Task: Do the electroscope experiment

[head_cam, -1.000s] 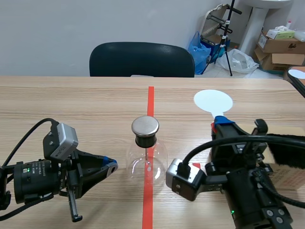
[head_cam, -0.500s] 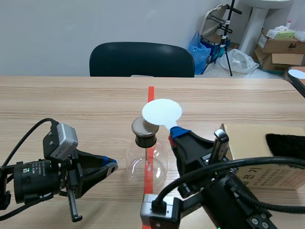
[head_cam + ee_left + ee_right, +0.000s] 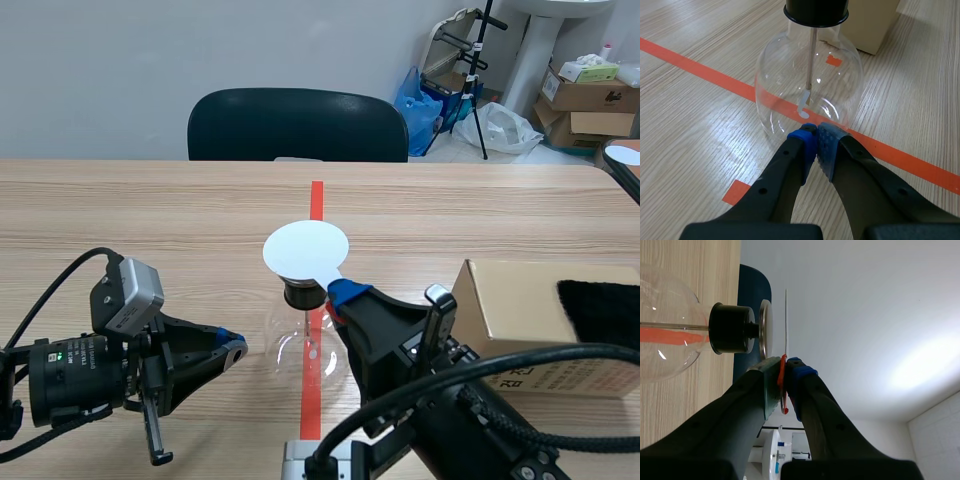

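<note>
Disc-to-cap step: right gripper (image 3: 784,371) fingers pinch the white disc (image 3: 306,248) by its handle, just off the electroscope (image 3: 286,346) cap (image 3: 763,329).
Next probably needs gentle contact; left gripper (image 3: 816,131) fingers pressed together, empty.

Room to pass over the table (image 3: 170,215) behind the flask (image 3: 292,350), up to the chair (image 3: 297,125). Blocked on the right by a box (image 3: 520,300). Blocked on top by the white disc (image 3: 306,248). Only a small gap beside the left gripper (image 3: 238,350).

Both arms are matte black. Left of the glass flask (image 3: 308,345), the left end effector (image 3: 236,347) has a silver-grey camera block (image 3: 127,290), a looping black cable (image 3: 45,290) and a green light (image 3: 58,355). The right end effector (image 3: 340,292) is blue-tipped, trailing thick cables (image 3: 520,358).
</note>
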Tool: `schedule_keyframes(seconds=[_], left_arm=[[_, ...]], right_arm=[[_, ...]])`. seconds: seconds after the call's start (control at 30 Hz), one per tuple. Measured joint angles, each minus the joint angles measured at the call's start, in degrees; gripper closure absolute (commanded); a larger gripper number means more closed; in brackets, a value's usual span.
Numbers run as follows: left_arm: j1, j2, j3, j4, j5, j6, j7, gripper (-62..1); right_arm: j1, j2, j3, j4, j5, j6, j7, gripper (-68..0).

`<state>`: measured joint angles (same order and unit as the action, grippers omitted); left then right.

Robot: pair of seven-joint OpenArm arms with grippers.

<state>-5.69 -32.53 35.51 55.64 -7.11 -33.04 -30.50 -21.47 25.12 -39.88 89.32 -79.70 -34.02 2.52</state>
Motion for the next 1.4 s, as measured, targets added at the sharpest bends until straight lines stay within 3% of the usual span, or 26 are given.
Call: schedule_keyframes(seconds=[1.0,1.2,1.4], left_arm=[[0.0,0.0,0.0,0.0,0.0,0.0,0.0,-2.6],[0.0,0.0,0.0,0.0,0.0,0.0,0.0,-2.6],[0.0,0.0,0.0,0.0,0.0,0.0,0.0,-2.6]], right_arm=[[0.0,0.0,0.0,0.0,0.0,0.0,-0.1,-0.9],[0.0,0.0,0.0,0.0,0.0,0.0,-5.9,-0.9],[0.0,0.0,0.0,0.0,0.0,0.0,-16.0,-0.8]])
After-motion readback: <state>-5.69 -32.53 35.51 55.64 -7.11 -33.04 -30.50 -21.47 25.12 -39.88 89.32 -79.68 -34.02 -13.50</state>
